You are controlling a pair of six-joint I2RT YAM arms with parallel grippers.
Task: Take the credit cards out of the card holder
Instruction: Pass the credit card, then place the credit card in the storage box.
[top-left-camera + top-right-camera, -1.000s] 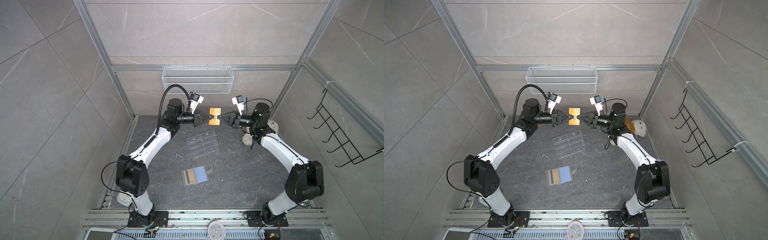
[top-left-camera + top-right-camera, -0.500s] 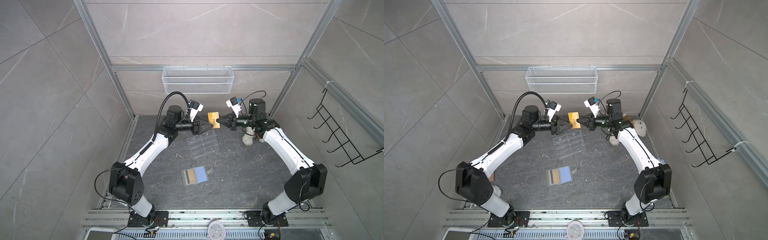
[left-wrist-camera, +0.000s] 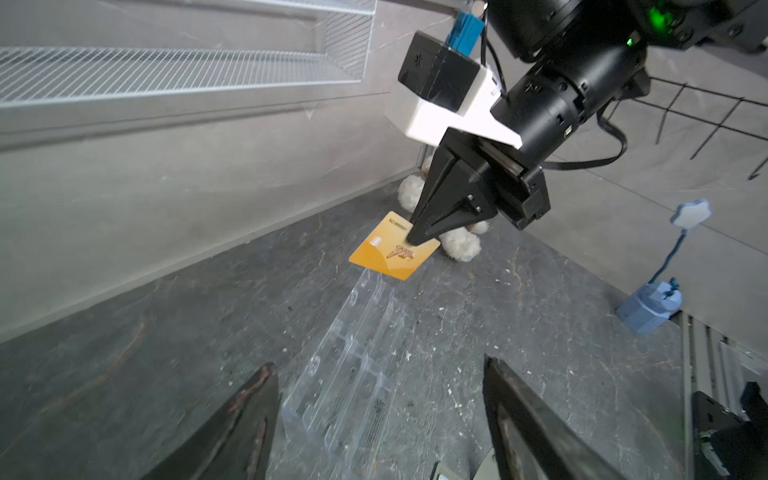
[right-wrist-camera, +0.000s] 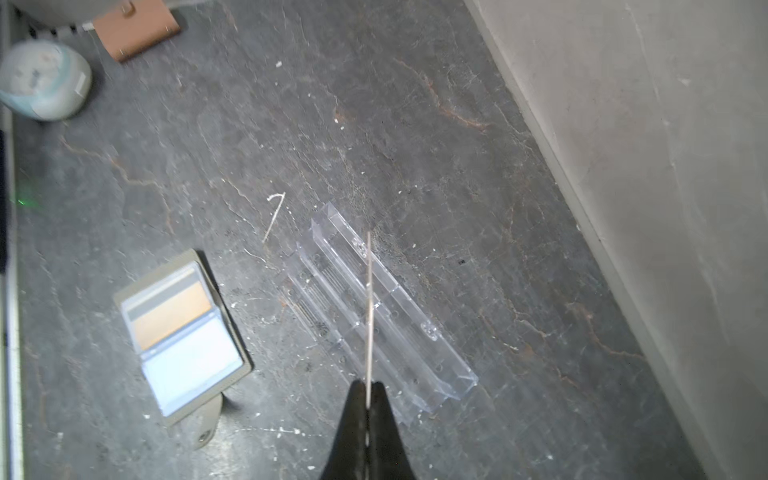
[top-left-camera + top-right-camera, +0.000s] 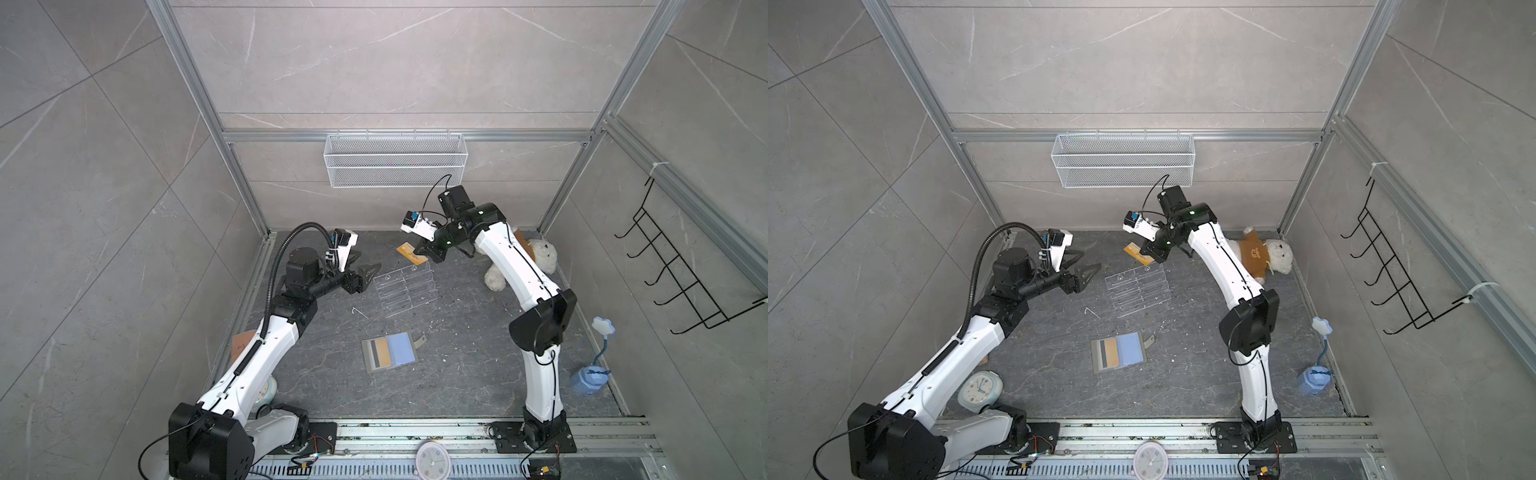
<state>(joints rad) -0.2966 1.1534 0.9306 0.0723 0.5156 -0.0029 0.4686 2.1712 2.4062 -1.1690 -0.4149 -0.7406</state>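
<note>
My right gripper (image 5: 417, 251) (image 3: 413, 241) (image 4: 368, 384) is shut on one corner of a gold-orange credit card (image 5: 411, 254) (image 5: 1137, 252) (image 3: 390, 255). It holds the card in the air over the back edge of the clear acrylic stand. The right wrist view shows this card edge-on (image 4: 368, 311). My left gripper (image 5: 370, 266) (image 5: 1090, 261) (image 3: 378, 365) is open and holds nothing, left of the stand. The grey card holder (image 5: 402, 350) (image 5: 1130, 350) (image 4: 195, 365) lies open on the floor in front. Another gold card (image 5: 384, 353) (image 5: 1111, 353) (image 4: 172, 311) sits in its slot.
The clear tiered stand (image 5: 405, 289) (image 5: 1138, 291) (image 4: 415, 324) lies between the arms. A white teddy (image 5: 540, 255) sits back right, a blue lamp (image 5: 588, 380) right. A tan wallet (image 5: 241, 345) and a clock (image 5: 980, 390) lie left. A wire basket (image 5: 395, 160) hangs on the back wall.
Both grippers held the card a second ago. My left gripper has opened, let go and drawn back to the left and lower. The right gripper has lowered the card towards the stand.
</note>
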